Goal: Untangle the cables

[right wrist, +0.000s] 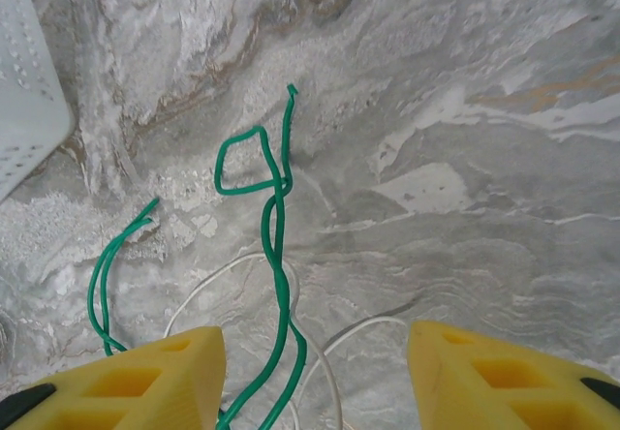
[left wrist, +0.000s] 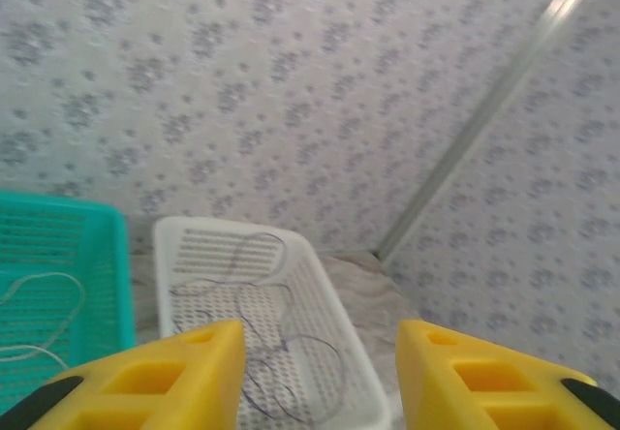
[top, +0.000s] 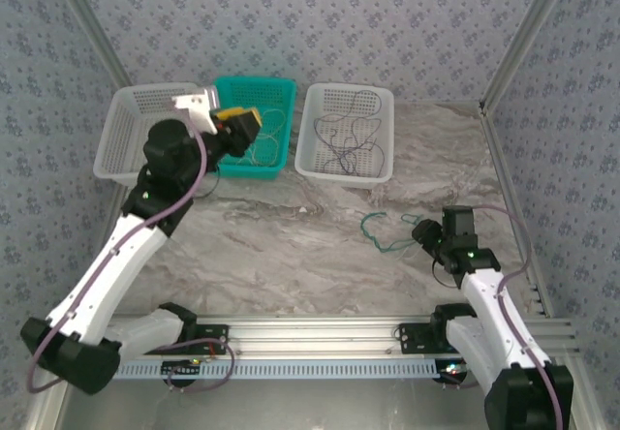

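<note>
Evidently a sorting-by-colour stage. Right arm (top: 494, 294) hangs its jaws, open and empty, low over the green cable (right wrist: 276, 227) and a white cable (right wrist: 373, 320) crossing it on the counter (top: 291, 246), probably to lift one free. Left arm (top: 126, 256) hangs its jaws, likewise apart and empty, above the teal basket (top: 254, 86). Dark cables (top: 349, 135) lie in the white basket (top: 344, 91) beside it.

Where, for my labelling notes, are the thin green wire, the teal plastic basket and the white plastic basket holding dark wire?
thin green wire (right wrist: 277, 256): right wrist view, its long middle strand.
teal plastic basket (top: 257, 82): top external view, its far rim.
white plastic basket holding dark wire (top: 339, 178): top external view, its near wall.
</note>
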`<action>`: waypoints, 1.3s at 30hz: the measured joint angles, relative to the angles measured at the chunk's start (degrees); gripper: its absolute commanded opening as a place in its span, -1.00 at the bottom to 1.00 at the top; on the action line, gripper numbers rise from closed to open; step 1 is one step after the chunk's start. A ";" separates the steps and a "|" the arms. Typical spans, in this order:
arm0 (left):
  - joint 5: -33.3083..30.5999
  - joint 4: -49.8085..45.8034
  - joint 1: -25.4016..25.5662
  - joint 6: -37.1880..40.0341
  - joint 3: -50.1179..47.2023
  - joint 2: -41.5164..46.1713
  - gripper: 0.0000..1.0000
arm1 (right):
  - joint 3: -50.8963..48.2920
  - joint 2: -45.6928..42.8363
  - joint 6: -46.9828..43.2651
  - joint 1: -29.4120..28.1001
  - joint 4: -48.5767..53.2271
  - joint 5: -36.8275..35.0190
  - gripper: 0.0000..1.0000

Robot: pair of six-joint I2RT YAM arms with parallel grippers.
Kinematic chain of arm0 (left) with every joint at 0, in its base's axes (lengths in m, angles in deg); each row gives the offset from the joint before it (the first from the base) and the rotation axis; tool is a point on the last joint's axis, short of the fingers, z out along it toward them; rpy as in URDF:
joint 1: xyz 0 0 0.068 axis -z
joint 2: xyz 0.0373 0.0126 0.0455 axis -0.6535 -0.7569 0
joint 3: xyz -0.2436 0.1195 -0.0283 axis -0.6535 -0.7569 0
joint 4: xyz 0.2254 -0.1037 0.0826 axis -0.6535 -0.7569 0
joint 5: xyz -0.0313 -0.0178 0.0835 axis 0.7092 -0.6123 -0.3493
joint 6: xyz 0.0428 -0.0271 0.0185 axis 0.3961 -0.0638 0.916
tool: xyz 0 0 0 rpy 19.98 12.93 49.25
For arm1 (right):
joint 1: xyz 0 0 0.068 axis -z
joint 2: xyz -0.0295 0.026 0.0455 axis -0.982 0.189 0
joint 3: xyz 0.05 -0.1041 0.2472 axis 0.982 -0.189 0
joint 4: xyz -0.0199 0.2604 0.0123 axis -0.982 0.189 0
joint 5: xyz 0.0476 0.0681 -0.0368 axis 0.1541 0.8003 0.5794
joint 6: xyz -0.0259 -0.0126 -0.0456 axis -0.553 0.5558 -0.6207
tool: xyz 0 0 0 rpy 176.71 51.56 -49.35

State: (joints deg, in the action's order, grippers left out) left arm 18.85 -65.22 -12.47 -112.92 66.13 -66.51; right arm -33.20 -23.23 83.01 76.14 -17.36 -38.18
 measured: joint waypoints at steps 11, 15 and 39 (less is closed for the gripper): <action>-4.61 -4.79 8.81 2.86 -7.80 1.60 -0.09 | 0.68 9.03 0.90 0.48 -2.84 5.01 -0.50; -4.83 -5.07 8.81 2.86 -8.57 1.40 -0.09 | 0.68 6.34 1.05 0.48 -1.60 5.62 -0.30; 1.29 -4.81 12.94 4.74 -8.96 -6.71 0.33 | 2.10 0.83 -3.48 -2.49 2.29 10.82 -1.00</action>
State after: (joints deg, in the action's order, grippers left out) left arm 20.14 -70.02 0.47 -108.18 57.17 -73.22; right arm -31.10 -22.40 79.54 73.65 -15.06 -27.36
